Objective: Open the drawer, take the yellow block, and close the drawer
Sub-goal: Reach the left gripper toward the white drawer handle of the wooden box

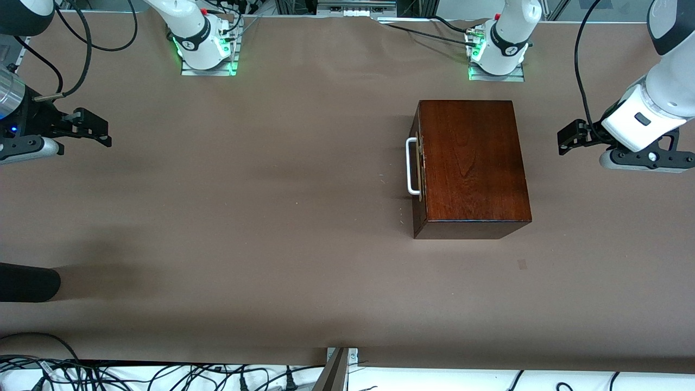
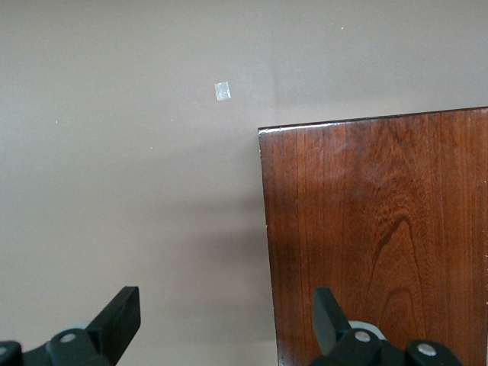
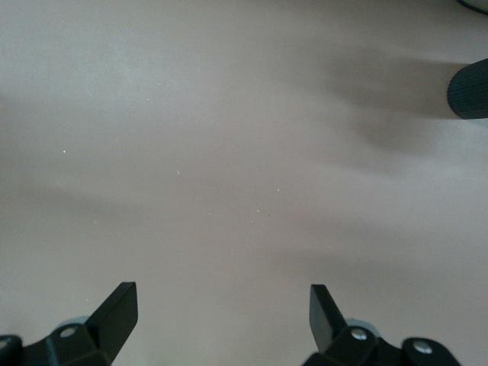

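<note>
The glossy dark mahogany box stands on the table near the left arm's base. Its drawer is shut, and the dark front with the white U-shaped handle faces the right arm's end of the table. The yellow block is hidden. My left gripper is open and empty, up over the table at the box's side toward the left arm's end. In the left wrist view the box top lies under one finger. My right gripper is open and empty over bare table at the right arm's end, as the right wrist view shows.
A black rounded object juts in at the right arm's end, nearer to the front camera; it also shows in the right wrist view. A small pale patch lies on the brown table cover nearer to the camera than the box.
</note>
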Controlling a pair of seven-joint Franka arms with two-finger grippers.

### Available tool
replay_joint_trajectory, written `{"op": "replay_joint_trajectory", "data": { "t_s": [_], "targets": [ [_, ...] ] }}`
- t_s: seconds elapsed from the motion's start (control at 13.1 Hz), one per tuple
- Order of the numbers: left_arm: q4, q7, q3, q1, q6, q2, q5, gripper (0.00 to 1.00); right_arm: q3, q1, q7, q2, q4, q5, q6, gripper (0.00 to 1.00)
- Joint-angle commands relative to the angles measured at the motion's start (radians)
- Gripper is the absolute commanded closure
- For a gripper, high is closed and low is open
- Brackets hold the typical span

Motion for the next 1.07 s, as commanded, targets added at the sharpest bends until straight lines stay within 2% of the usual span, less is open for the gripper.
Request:
{"op": "replay_joint_trajectory", "data": {
  "t_s": [0.0,0.68,0.91,0.99],
  "targets": [
    [0.035,0.023,0.000,0.004,-0.023,0.015,-0.009,0.00,0.001,-0.005,-0.001,0.000,0.014,0.008,-0.017,0.00],
    [0.035,0.002,-0.006,-0.019,-0.043,0.015,-0.010,0.00,0.001,-0.005,-0.001,0.000,0.014,0.008,-0.017,0.00],
    [0.038,-0.014,-0.051,-0.045,-0.082,0.015,-0.018,0.00,0.001,-0.005,-0.001,0.000,0.014,0.008,-0.017,0.00],
    [0.038,-0.041,-0.093,-0.056,-0.080,0.015,-0.032,0.00,0.001,-0.005,-0.001,0.000,0.014,0.008,-0.017,0.00]
  ]
}}
